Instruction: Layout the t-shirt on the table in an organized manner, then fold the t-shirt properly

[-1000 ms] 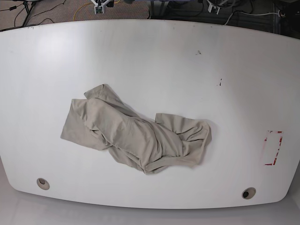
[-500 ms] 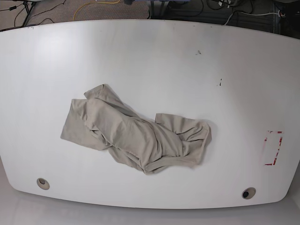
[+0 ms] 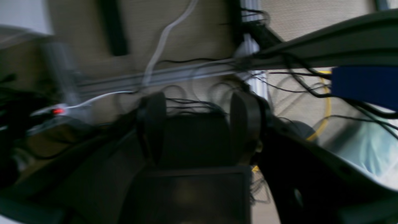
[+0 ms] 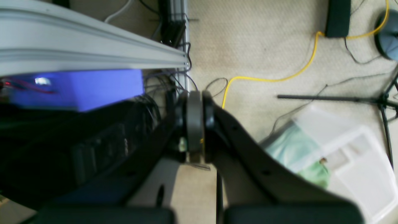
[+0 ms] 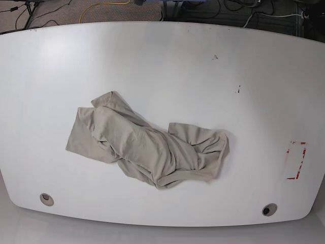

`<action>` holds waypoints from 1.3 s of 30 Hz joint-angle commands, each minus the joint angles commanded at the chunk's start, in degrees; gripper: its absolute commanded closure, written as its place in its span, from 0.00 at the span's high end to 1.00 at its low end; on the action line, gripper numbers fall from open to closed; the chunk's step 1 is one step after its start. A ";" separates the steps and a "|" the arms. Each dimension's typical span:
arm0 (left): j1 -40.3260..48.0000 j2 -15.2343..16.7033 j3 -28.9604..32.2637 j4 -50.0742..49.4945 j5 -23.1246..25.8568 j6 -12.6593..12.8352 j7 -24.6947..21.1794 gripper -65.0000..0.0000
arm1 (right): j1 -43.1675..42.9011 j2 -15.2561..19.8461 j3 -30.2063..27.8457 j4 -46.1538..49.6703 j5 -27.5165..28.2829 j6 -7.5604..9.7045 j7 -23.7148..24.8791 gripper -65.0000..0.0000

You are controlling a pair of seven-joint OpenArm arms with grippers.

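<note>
The t-shirt (image 5: 147, 150) below me is soft, matt, creased cloth; the table (image 5: 167, 71) is smooth, glossy white; my fingers (image 4: 194, 121) look matt black plastic.

The t-shirt (image 5: 147, 150) lies crumpled on the desk (image 5: 167, 66), left of centre toward the near edge, between two grommet holes (image 5: 46, 199).

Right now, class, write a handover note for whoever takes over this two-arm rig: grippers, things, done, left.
Left gripper: open, empty, off the table, blurred view.
Right gripper: shut, empty, over the carpet floor.
Crumpled beige-grey cotton t-shirt: bunched, left of centre on the glossy white table, nearer its front edge.
Done: nothing.
Left: spread the t-shirt flat, then fold it.
</note>
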 joint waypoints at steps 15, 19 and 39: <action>10.11 8.44 -8.00 25.23 0.09 -0.09 0.00 0.47 | -6.68 0.09 0.26 21.98 7.47 5.01 -6.68 0.00; 10.64 9.05 -8.00 27.87 0.09 -0.09 0.00 0.47 | -4.31 2.46 0.35 22.15 8.53 5.01 -6.68 0.00; -4.13 8.35 -7.74 29.10 0.44 -0.09 0.09 0.76 | 13.98 3.43 0.35 21.89 10.64 4.66 -6.95 0.51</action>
